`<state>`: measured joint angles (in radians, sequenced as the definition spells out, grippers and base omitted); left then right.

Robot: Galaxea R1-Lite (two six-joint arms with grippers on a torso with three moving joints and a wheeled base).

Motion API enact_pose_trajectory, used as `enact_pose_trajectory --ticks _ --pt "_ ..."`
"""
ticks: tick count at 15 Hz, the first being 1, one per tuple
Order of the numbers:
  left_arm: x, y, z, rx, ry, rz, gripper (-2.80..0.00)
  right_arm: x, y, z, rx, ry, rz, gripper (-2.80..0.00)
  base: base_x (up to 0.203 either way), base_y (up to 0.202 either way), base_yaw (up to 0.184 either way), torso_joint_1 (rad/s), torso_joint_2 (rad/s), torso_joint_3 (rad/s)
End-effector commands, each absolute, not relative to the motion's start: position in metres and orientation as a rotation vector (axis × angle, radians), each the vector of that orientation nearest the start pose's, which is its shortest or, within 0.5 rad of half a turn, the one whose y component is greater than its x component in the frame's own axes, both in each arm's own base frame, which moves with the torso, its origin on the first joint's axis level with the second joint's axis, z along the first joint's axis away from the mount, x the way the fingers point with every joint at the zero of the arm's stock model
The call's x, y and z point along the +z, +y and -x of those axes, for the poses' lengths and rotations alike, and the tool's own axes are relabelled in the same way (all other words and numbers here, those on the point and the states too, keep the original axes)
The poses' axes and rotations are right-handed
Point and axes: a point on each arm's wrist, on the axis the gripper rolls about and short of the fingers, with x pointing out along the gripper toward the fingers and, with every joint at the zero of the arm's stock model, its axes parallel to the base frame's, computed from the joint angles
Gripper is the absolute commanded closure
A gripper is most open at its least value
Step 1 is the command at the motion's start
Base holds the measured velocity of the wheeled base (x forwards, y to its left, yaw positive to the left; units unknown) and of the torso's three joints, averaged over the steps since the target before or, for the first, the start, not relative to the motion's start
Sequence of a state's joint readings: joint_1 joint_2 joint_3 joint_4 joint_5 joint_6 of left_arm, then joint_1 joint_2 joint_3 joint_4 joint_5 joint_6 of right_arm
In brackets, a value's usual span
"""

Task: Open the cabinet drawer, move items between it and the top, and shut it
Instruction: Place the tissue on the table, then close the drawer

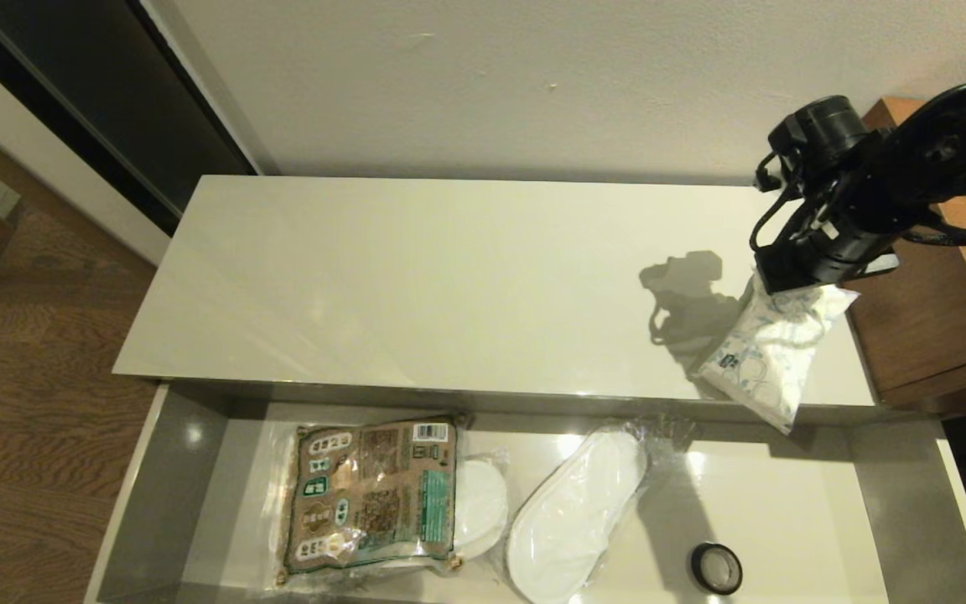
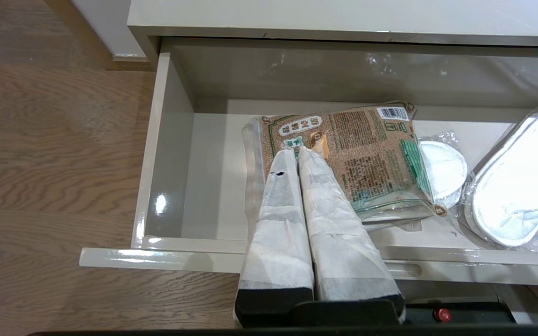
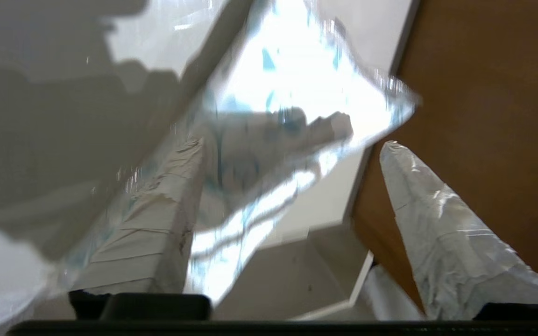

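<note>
The cabinet drawer (image 1: 143,503) stands pulled open below the top (image 1: 449,277). In it lie the brown-and-green packet (image 1: 370,495) at the left and the dark tape ring (image 1: 716,568) at the right. The tissue pack (image 1: 772,348) slants at the top's right end, its lower corner past the front edge. My right gripper (image 1: 802,277) is directly over it and open. In the right wrist view the tissue pack (image 3: 297,84) leans against one finger (image 3: 157,224), the other stands apart. My left gripper (image 2: 293,151) is shut and empty, pointing toward the packet (image 2: 367,154) from in front of the drawer.
Two plastic-wrapped white slippers lie in the drawer, one (image 1: 575,512) in the middle and one (image 1: 479,503) partly under the packet. A taller brown wooden unit (image 1: 953,319) adjoins the top's right end. A wall runs behind the top. Wooden floor lies to the left.
</note>
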<state>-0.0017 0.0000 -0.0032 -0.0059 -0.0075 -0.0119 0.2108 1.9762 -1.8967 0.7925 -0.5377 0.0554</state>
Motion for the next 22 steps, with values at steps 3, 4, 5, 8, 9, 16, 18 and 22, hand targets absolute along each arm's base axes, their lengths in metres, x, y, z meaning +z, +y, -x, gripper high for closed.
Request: enact_pose_trajectory --ticks 3,4,5,8,9,16,18,22 --pt "0.077 0.000 0.023 -0.010 -0.008 0.012 0.00 0.301 0.072 -0.290 -0.276 0.766 0.244 -2.80 0.000 0.000 0.000 0.000 0.00 0.000" --pt "0.077 0.000 0.023 -0.009 -0.008 0.012 0.00 0.308 0.075 -0.271 -0.251 0.763 0.250 -2.80 0.000 0.000 0.000 0.000 0.00 0.000" --pt "0.077 0.000 0.023 -0.011 -0.008 0.012 0.00 0.311 0.077 -0.254 -0.229 0.773 0.259 -2.80 0.000 0.000 0.000 0.000 0.00 0.000" --pt "0.077 0.000 0.023 -0.010 -0.008 0.012 0.00 0.295 0.082 -0.201 -0.188 0.894 0.274 0.00 0.000 0.000 0.000 0.000 0.00 0.000" --pt "0.077 0.000 0.023 -0.010 -0.008 0.012 0.00 0.285 0.082 -0.193 -0.194 0.943 0.265 0.00 0.000 0.000 0.000 0.000 0.00 0.000" --pt "0.077 0.000 0.023 -0.009 -0.008 0.012 0.00 0.221 0.078 -0.159 -0.291 1.119 0.093 0.00 0.000 0.000 0.000 0.000 0.00 0.000" --pt "0.077 0.000 0.023 -0.009 -0.008 0.012 0.00 0.194 0.077 -0.143 -0.272 1.096 0.055 0.00 0.000 0.000 0.000 0.000 0.00 0.000" --pt "0.077 0.000 0.023 -0.009 -0.008 0.012 0.00 0.128 0.084 -0.126 -0.155 0.948 -0.061 0.00 0.000 0.000 0.000 0.000 0.00 0.000"
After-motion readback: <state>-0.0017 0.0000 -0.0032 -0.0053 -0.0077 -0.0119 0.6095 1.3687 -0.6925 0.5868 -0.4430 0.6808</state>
